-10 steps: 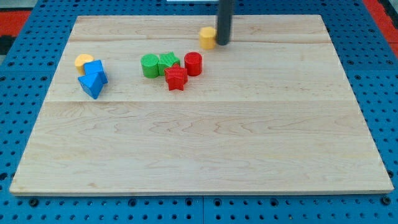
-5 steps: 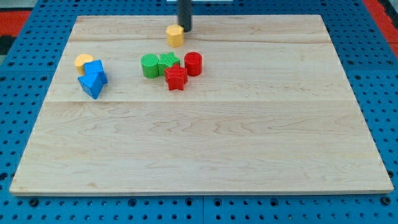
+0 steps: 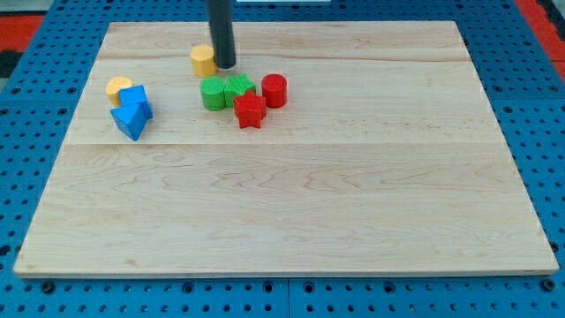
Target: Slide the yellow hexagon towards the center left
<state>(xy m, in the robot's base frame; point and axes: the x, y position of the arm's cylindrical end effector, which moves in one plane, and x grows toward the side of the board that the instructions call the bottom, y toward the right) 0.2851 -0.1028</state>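
Observation:
The yellow hexagon (image 3: 202, 60) lies near the view's top, left of centre, on the wooden board (image 3: 282, 203). My tip (image 3: 224, 66) stands right against its right side. Just below them sit a green cylinder (image 3: 212, 93) and a green star-like block (image 3: 238, 88), close under the hexagon and apart from it.
A red cylinder (image 3: 274, 90) and a red star (image 3: 250, 110) adjoin the green blocks. At the view's left, a second yellow block (image 3: 119, 87) touches two blue blocks (image 3: 131, 111). A blue pegboard (image 3: 26, 177) surrounds the board.
My tip has moved steadily to the view's left, pushing the yellow hexagon leftward along the top of the board. The other blocks have not moved.

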